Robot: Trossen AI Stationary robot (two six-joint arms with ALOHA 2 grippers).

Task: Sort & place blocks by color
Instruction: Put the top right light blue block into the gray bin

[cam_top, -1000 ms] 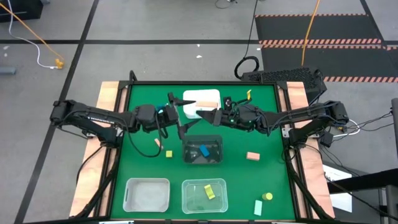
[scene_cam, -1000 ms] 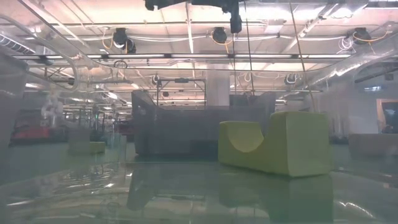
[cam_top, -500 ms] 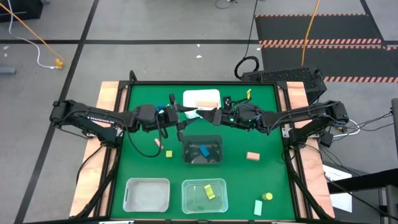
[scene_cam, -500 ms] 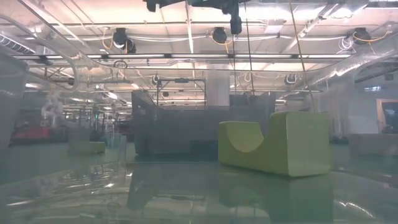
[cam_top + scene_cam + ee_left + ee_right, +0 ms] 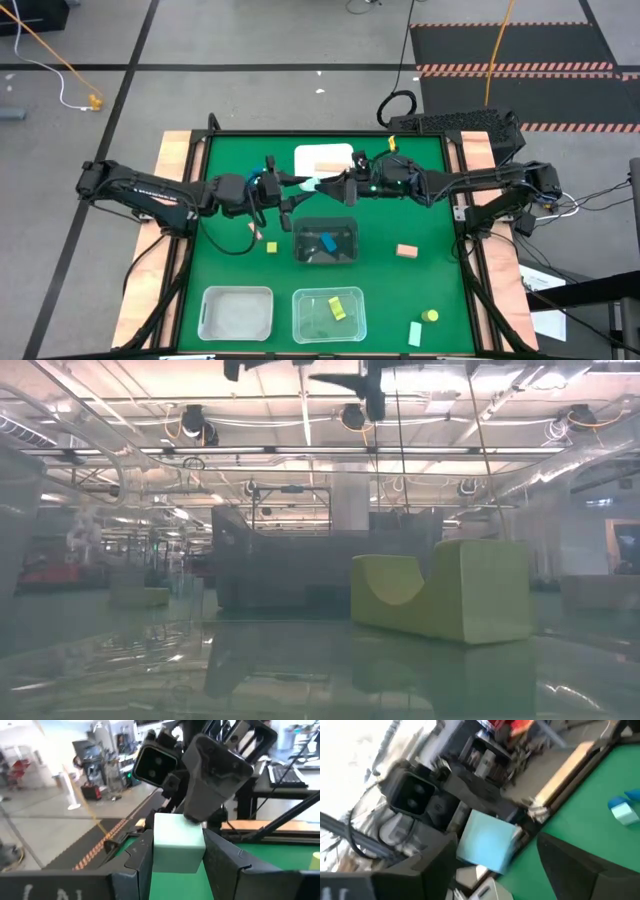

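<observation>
A mint green block point(image 5: 318, 183) hangs in the air over the near rim of the white bin point(image 5: 325, 156), between my two grippers, which meet tip to tip. My left gripper point(image 5: 306, 183) comes from the table's left and is shut on it. My right gripper point(image 5: 336, 183) comes from the right and is open, its fingers point(image 5: 570, 865) spread on either side of the same block point(image 5: 485, 844). Other blocks lie on the green mat: tan point(image 5: 406, 251), tan point(image 5: 254, 231), yellow point(image 5: 270, 247), a yellow cylinder point(image 5: 431, 316) and mint green point(image 5: 414, 334). My left gripper pinches the mint green block by two opposite side faces point(image 5: 159, 851) between its two fingers point(image 5: 220, 862). The fingers lie level and point toward the table's right. The block sits upright in the hold, lifted clear, high above the mat.
A dark bin point(image 5: 325, 240) holding a blue block stands in the middle of the mat. Two clear bins stand at the near edge, one at the left point(image 5: 237, 312) and one in the middle point(image 5: 329, 313) with a yellow block. A tan block lies in the white bin.
My left gripper has shut on the mint green block that my right gripper was holding out. My right gripper has then opened and let go. Both grippers and the block have hardly moved, and the block has stayed in the air.
</observation>
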